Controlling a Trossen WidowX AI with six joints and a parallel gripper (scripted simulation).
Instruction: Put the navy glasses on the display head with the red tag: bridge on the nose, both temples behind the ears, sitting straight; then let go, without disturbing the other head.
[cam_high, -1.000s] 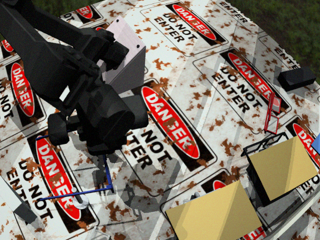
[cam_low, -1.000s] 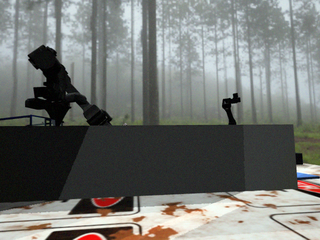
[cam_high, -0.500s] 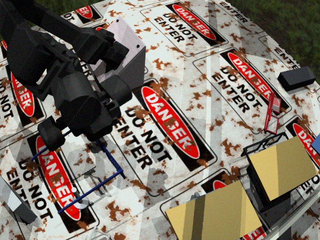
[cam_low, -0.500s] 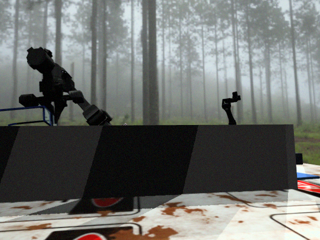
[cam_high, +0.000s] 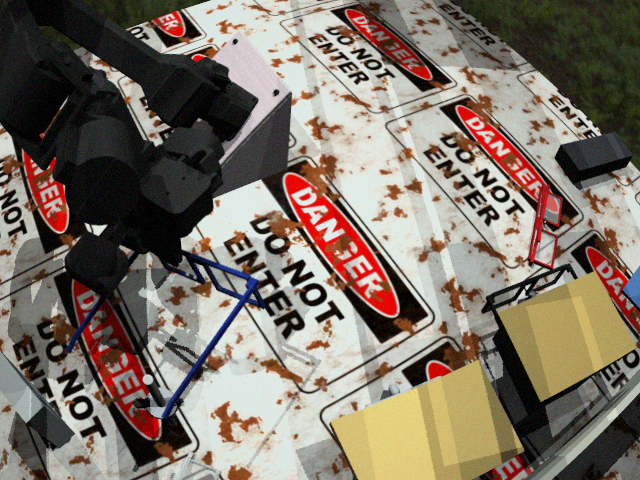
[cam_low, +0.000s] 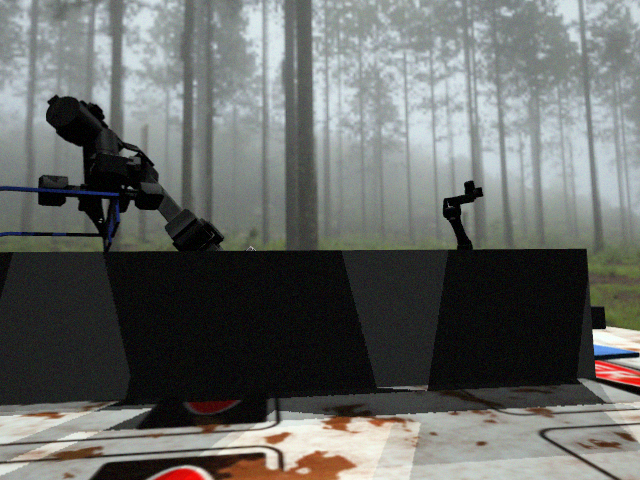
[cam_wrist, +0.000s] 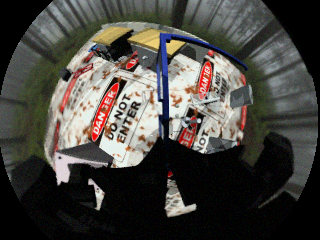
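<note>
The navy glasses (cam_high: 211, 344) (cam_low: 93, 193) (cam_wrist: 164, 65) hang in the air with their temples spread; one temple reaches toward the camera side in the top view. My gripper (cam_high: 173, 258) (cam_wrist: 162, 139) is shut on their frame; the arm hides part of it. A small stand with a pale ball (cam_high: 147, 379) and a grey base shows near the tip of one temple; it also shows in the wrist view (cam_wrist: 190, 121), beside the frame. A second pale fitting (cam_high: 393, 388) (cam_wrist: 145, 57) stands by a yellow-topped box. I cannot make out the red tag, so which head bears it is unclear.
Red glasses (cam_high: 536, 227) (cam_wrist: 82, 71) lie beyond the yellow-topped boxes (cam_high: 429, 423) (cam_high: 568, 330). A pinkish block (cam_high: 258, 77) (cam_wrist: 65, 167) stands near the arm. A black block (cam_high: 594, 157) (cam_wrist: 65, 74) and a grey slab (cam_wrist: 242, 96) stand farther out. A dark wall (cam_low: 232, 320) hides much in the exterior view.
</note>
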